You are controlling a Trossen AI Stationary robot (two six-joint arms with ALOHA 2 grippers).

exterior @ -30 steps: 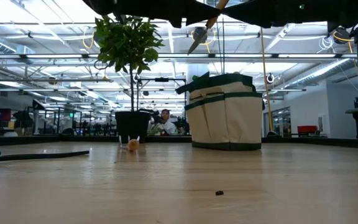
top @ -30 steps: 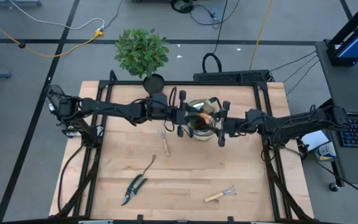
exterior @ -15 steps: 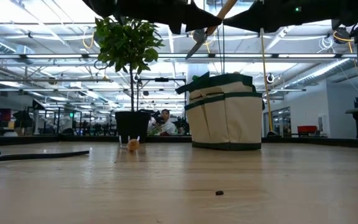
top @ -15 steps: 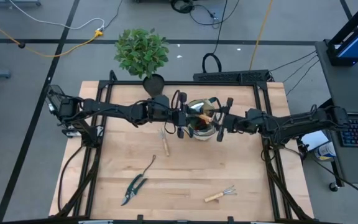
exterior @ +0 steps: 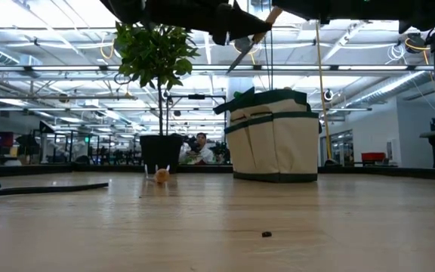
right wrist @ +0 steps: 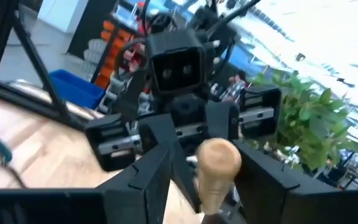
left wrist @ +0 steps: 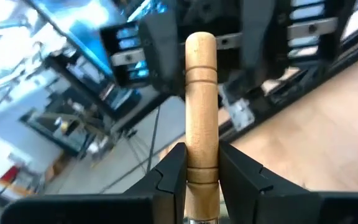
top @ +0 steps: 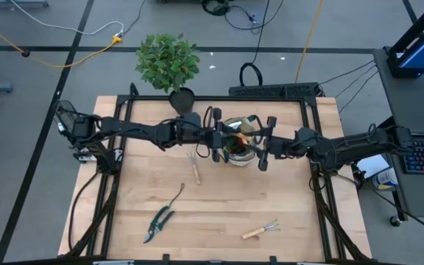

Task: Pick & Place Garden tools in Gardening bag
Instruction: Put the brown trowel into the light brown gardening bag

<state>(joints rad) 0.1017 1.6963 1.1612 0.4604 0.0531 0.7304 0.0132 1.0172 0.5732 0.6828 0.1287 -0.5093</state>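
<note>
Room to move ample on bare wooden table [top: 219, 213] toward near edge, past shears [top: 158, 222], fork [top: 194, 168], rake [top: 261, 230]. Above gardening bag [top: 238, 143] near far edge: left gripper [left wrist: 202, 171] clamped on wooden trowel handle [left wrist: 201, 106]; right gripper [right wrist: 197, 171] straddling same handle, unclear whether gripping. Potted plant [top: 168, 62] just inside far edge.

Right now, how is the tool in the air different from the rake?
The held tool hangs tilted above the bag, clamped in the left end effector; the rake lies flat, untouched. The held tool ends in a blade, the rake in prongs. Both have wooden handles.
</note>
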